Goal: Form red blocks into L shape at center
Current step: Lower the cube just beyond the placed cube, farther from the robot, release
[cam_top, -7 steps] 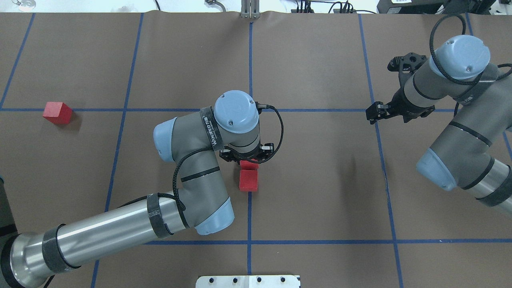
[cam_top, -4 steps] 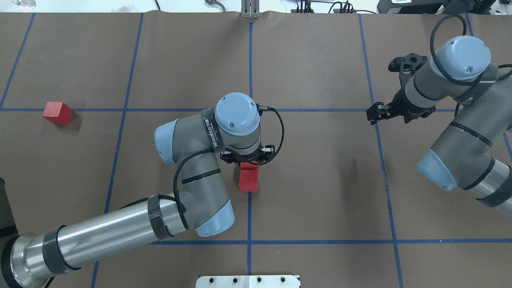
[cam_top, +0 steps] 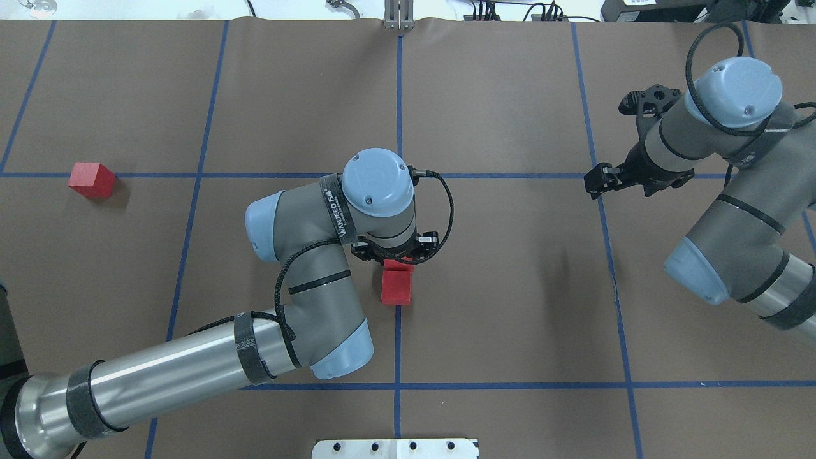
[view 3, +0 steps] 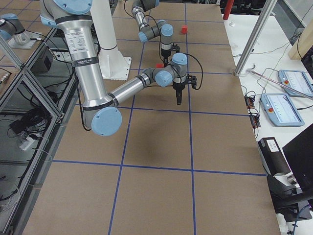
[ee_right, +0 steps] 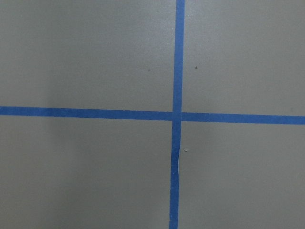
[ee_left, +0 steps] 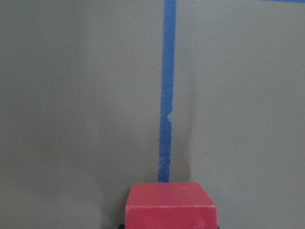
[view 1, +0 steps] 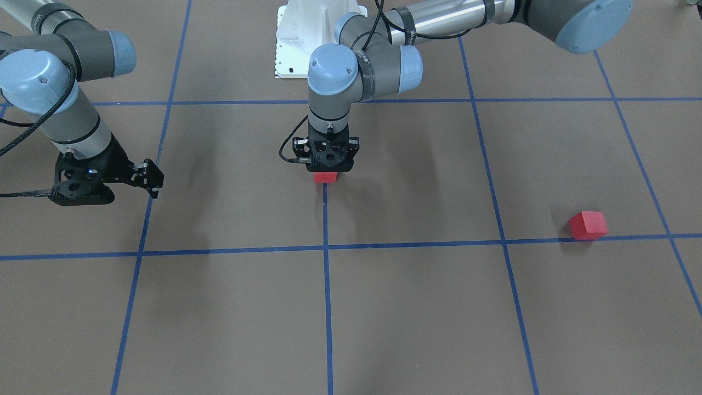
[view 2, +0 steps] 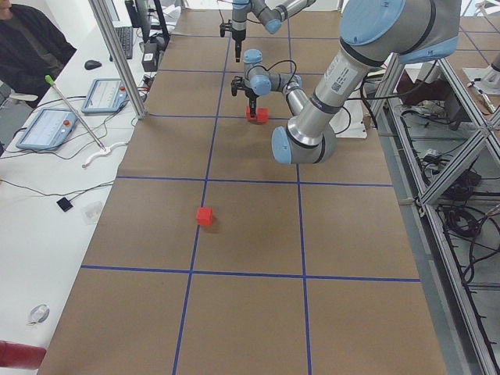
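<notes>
Starting the L
Left gripper (view 1: 327, 165) is seemingly seating a red block (view 1: 324, 176) against its neighbour (cam_top: 396, 290) at centre (cam_top: 396, 338) — jaw state, I cannot tell.

Overhead: behind robot, looking down on table (cam_top: 510, 95). Front: opposite side, steep, facing robot. Sides: table ends, lengthwise. Wrist cams: close to surface. Left wrist, front share red block (ee_left: 170, 205), blue tape line (ee_left: 167, 95).

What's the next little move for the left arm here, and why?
Probably open the left gripper and lift straight up. The red block under it appears to sit at the central tape line, against the second red block, so two parts of the L look placed. I cannot tell whether it is fully down. The third red block lies far off on the robot's left.
</notes>
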`<state>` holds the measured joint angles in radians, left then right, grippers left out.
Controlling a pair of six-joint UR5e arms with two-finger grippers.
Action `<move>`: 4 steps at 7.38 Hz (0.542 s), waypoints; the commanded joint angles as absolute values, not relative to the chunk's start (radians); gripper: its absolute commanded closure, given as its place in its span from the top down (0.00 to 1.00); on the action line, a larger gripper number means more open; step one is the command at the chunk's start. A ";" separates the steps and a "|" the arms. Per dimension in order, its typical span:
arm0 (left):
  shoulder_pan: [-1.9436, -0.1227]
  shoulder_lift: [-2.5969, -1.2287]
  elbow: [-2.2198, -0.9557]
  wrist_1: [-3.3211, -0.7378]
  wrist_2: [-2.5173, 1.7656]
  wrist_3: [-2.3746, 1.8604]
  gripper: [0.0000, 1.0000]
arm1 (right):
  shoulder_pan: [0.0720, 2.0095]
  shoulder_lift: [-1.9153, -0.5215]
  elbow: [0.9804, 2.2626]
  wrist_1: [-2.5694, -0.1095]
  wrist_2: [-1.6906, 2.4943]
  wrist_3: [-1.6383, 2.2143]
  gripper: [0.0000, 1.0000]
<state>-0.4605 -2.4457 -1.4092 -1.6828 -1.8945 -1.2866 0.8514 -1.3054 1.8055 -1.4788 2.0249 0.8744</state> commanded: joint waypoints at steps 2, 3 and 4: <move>-0.460 -2.438 -1.417 -1.683 -1.894 -1.287 0.00 | 0.850 -1.305 1.805 -1.479 2.025 0.876 1.00; -0.460 -2.430 -1.425 -1.683 -1.894 -1.285 0.00 | 0.851 -1.305 1.807 -1.479 2.025 0.876 1.00; -0.460 -2.428 -1.427 -1.683 -1.894 -1.287 0.00 | 0.850 -1.305 1.807 -1.479 2.025 0.876 1.00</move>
<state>-0.4602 -2.4323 -1.4222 -1.6828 -1.8945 -1.2864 0.8507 -1.3054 1.8065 -1.4788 2.0249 0.8758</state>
